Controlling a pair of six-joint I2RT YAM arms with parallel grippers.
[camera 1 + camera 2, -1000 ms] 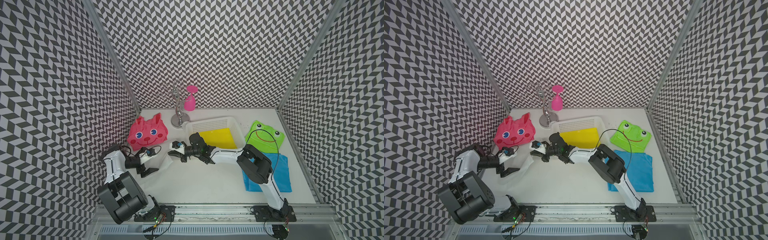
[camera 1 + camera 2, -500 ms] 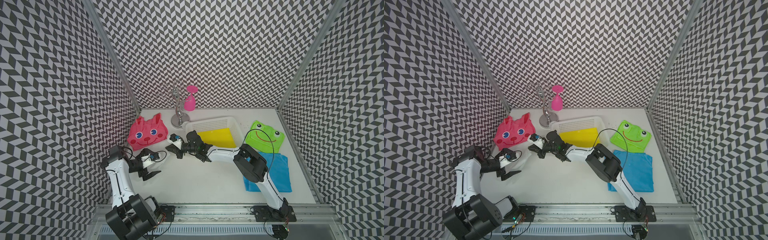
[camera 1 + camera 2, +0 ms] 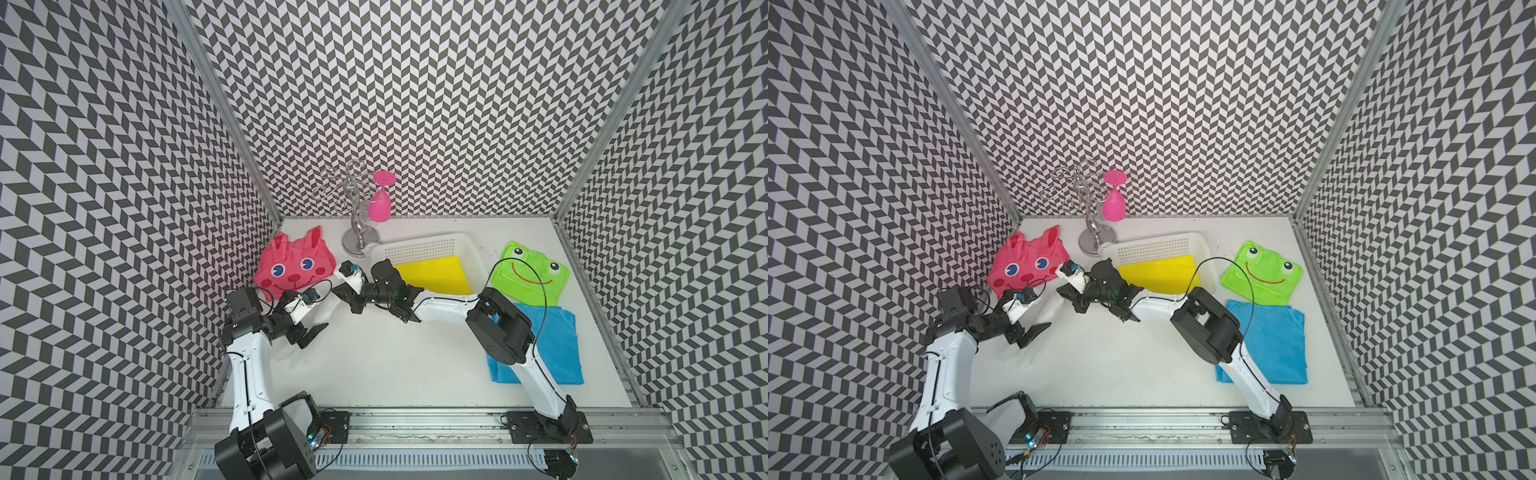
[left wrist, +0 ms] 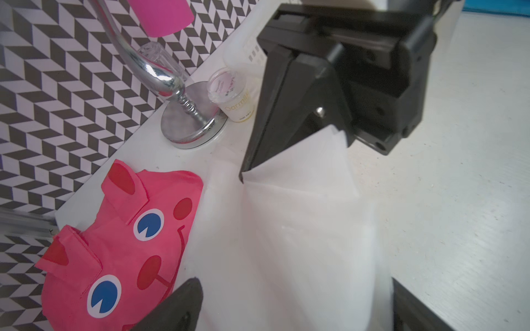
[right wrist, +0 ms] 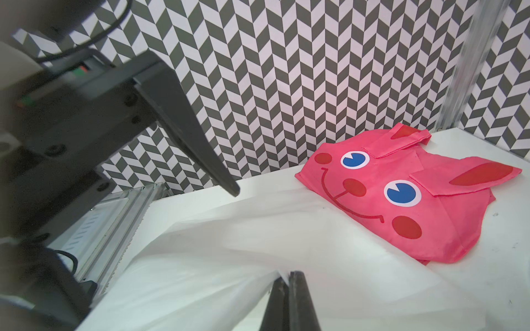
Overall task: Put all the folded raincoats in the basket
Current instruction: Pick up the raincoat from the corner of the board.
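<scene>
The right end effector (image 4: pixel 244 173) pinches a corner of the white raincoat (image 4: pixel 286 229), likely to lift it toward the basket (image 3: pixel 419 249), while the left end effector (image 4: pixel 295 286) hovers spread wide over its other end.

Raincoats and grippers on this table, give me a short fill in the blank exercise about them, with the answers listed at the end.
1. The folded raincoat lying in the basket is coloured ____.
2. The right gripper is shut on the white raincoat, while the left gripper is ____.
3. The green raincoat shows the face of a ____.

Missing words: yellow; open; frog.
</scene>
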